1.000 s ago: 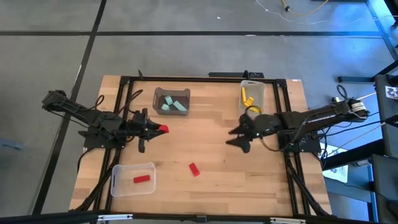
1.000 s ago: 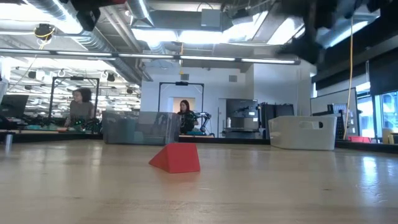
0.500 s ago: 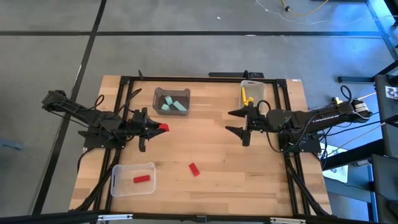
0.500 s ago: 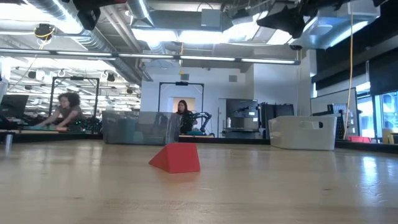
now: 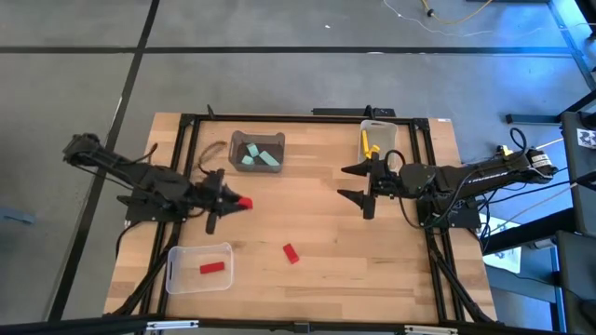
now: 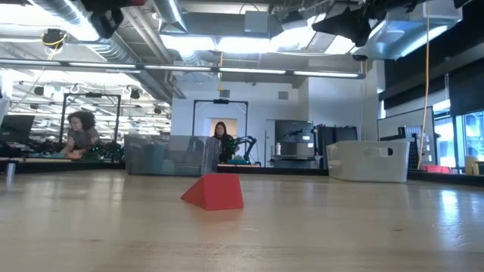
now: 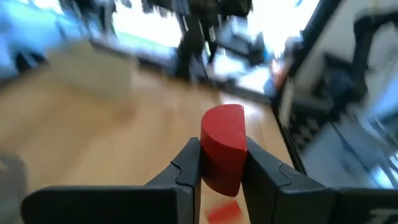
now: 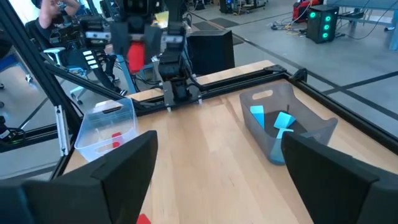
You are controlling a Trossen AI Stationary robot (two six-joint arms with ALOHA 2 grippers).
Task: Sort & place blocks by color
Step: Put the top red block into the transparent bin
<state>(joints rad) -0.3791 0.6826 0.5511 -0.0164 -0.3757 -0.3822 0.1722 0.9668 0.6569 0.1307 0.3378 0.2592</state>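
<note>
My left gripper (image 5: pixel 238 201) hovers over the left half of the table, shut on a red block (image 7: pixel 224 148) with a rounded end. A second red block (image 5: pixel 291 253) lies flat on the table near the front middle and shows in the low view (image 6: pixel 215 192). A third red block (image 5: pixel 212 268) lies in the clear bin (image 5: pixel 173 270) at the near left. Mint blocks (image 5: pixel 257 156) lie in the dark bin (image 5: pixel 235 141), and yellow blocks (image 5: pixel 370 144) in the far clear bin (image 5: pixel 391 140). My right gripper (image 5: pixel 352 183) hangs wide open right of centre, touching nothing. My left gripper pinches the red block between its two fingers (image 7: pixel 188 169) at the block's lower sides (image 7: pixel 214 171). The rounded end (image 7: pixel 225 117) sticks out past the fingertips. The fingers come roughly level from the table's left. The block is lifted clear of the table.
The three bins stand at the far middle, far right and near left of the wooden table (image 5: pixel 326 223). Black frame rails (image 5: pixel 191 140) run along the left and right sides. People sit at desks in the room behind.
My left gripper has moved a little toward the near edge with the red block, still shut on it. My right gripper swung up toward the far edge and straightened in the first half second, then kept still, open throughout.
</note>
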